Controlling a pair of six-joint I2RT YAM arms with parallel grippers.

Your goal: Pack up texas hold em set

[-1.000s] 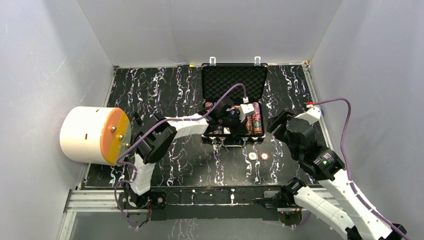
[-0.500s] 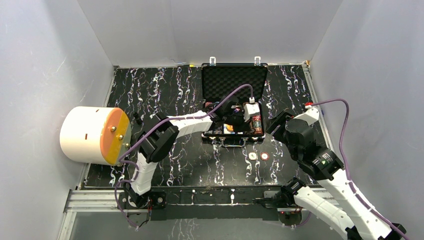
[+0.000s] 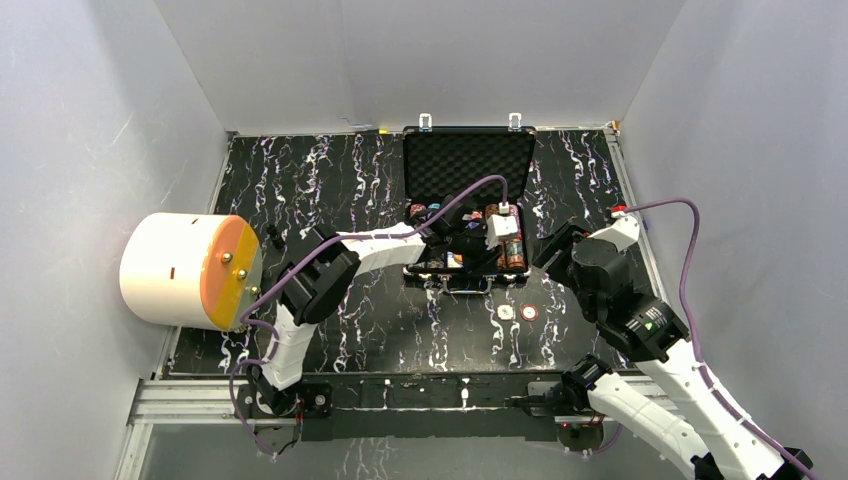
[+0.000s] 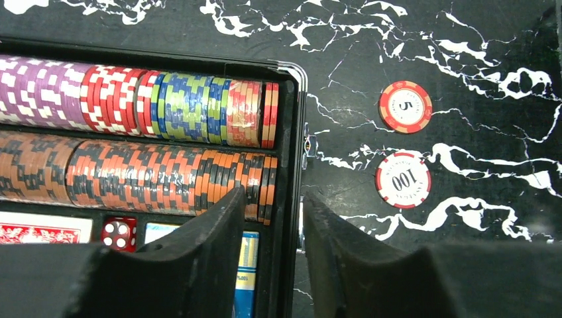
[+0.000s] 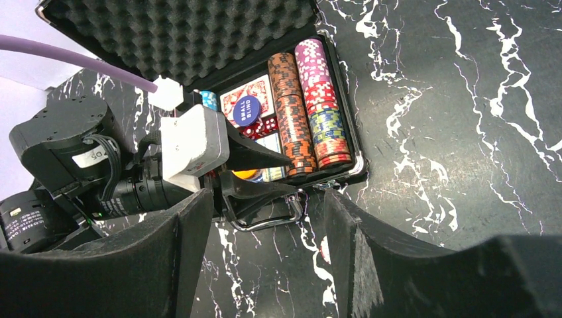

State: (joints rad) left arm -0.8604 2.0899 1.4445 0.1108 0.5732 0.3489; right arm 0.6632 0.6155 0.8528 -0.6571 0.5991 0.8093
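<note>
1. Black marbled counter (image 3: 330,180), near edge: two loose chips, a red "5" chip (image 4: 405,106) and a red-and-white "100" chip (image 4: 402,179), lay flat and side by side between the near edge and the briefcase (image 3: 468,165). They were apart from each other and had not moved over the last second.
2. Right gripper (image 3: 552,248): it hung toward the right edge, just beside the case, with its fingers spread wide and nothing between them. Its position had barely altered.
3. Left gripper (image 4: 273,197): within the last second it stayed almost still over the tray, toward the end nearest the right edge. Its fingers were parted by a narrow gap above the case wall. No item was pinched.
4. Tray contents: the orange chip row (image 4: 166,175) and the mixed-colour chip row (image 4: 132,99) lay packed in their channels. The red die (image 4: 118,232) and a red card deck (image 4: 40,228) sat in the next compartment. A blue round button (image 5: 246,110) rested on the cards.
5. Far edge: the foam-lined lid (image 5: 199,33) stood open against the far wall.
6. Assessment: the parted fingers suggested that the left arm had finished in the tray and was heading for the loose chips. Those two chips and closing the lid appeared to be all that remained.
</note>
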